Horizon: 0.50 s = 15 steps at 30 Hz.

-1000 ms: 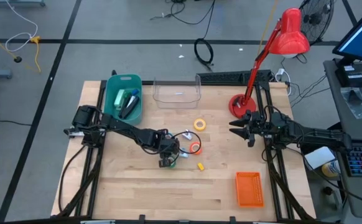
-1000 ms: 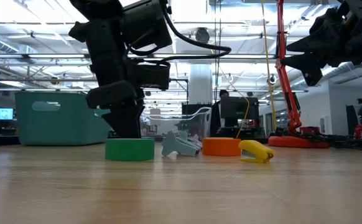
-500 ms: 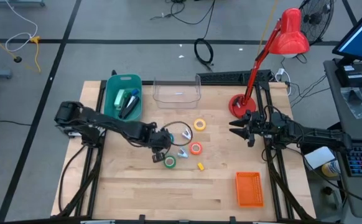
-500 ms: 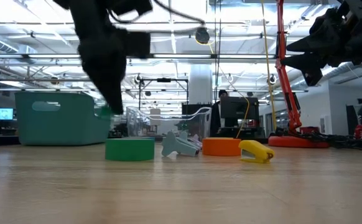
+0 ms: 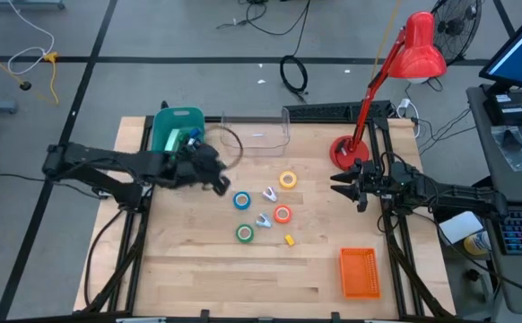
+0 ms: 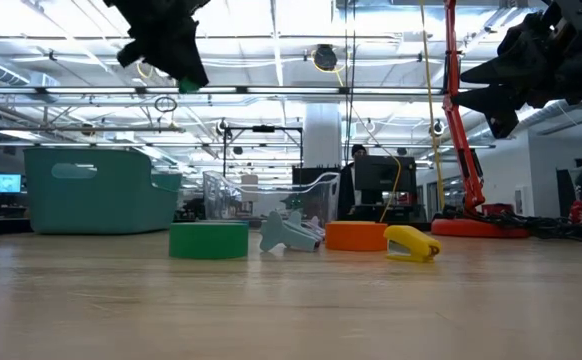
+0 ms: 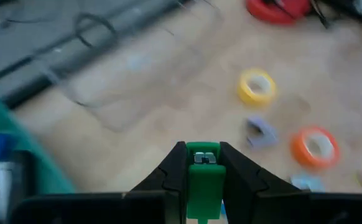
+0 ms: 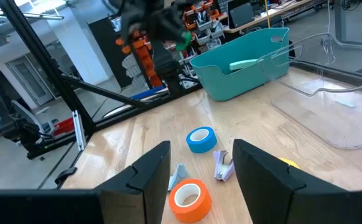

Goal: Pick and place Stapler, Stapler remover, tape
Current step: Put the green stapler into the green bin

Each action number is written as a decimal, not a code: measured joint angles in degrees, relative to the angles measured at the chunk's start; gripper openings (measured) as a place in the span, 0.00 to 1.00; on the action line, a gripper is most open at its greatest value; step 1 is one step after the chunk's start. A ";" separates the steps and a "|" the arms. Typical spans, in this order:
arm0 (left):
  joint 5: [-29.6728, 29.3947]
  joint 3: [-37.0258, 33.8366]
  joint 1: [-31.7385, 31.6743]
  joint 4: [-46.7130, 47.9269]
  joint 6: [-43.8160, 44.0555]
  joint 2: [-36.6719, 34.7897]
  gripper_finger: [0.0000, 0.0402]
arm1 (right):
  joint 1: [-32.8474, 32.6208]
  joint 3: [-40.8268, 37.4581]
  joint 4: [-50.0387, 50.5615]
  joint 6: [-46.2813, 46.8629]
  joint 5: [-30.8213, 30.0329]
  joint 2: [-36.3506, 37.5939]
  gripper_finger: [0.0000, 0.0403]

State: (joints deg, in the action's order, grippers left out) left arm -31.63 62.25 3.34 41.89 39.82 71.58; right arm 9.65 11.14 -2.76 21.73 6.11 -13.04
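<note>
The left arm reaches across the far-left part of the wooden bench (image 5: 198, 269), its forearm stretched nearly level from the left edge toward the teal plastic bin (image 5: 164, 144) at the far-left corner. The left gripper (image 7: 203, 163) is raised well above the bench surface, just beside the bin's near-right side, and its fingers are pinched on a small green stapler (image 7: 203, 180), which stands upright between the two dark fingers. The bin holds several dark and blue items that are too small to identify. Next to the bin along the far edge stands a clear plastic tray (image 5: 256, 136). Four tape rolls lie flat in the middle of the bench: the blue tape roll (image 5: 242, 200) nearest the left gripper, the yellow tape roll (image 5: 288, 180) toward the far edge, the orange tape roll (image 5: 282, 214) in the centre, and the green tape roll (image 5: 245, 233) toward the near edge. Two small grey metal staple removers (image 5: 268, 193) lie between the rolls, and a small yellow stapler (image 5: 289, 240) lies near the orange roll. The right arm is parked along the right edge, level above the bench; the right gripper (image 8: 199, 165) points toward the centre with its fingers spread apart and nothing between them. An orange mesh basket (image 5: 360, 272) rests near the near-right corner, and a red desk lamp (image 5: 395, 72) stands at the far-right corner.
</note>
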 joint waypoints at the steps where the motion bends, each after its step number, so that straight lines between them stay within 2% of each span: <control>1: -0.80 0.01 -1.27 0.31 -0.04 -1.02 0.15 | 0.00 0.00 0.00 0.03 0.00 0.00 0.41; 7: -2.81 0.03 -11.68 2.87 -1.96 -4.73 0.15 | 0.00 0.00 0.00 -0.08 -0.02 0.00 0.41; 15: -1.67 0.10 -27.81 3.08 -10.32 -4.43 0.15 | 0.00 0.00 0.00 -0.10 -0.04 0.00 0.41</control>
State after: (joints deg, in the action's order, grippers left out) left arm -33.30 62.35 -24.47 44.97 29.50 67.15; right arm 9.65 11.14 -2.76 21.63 6.07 -13.04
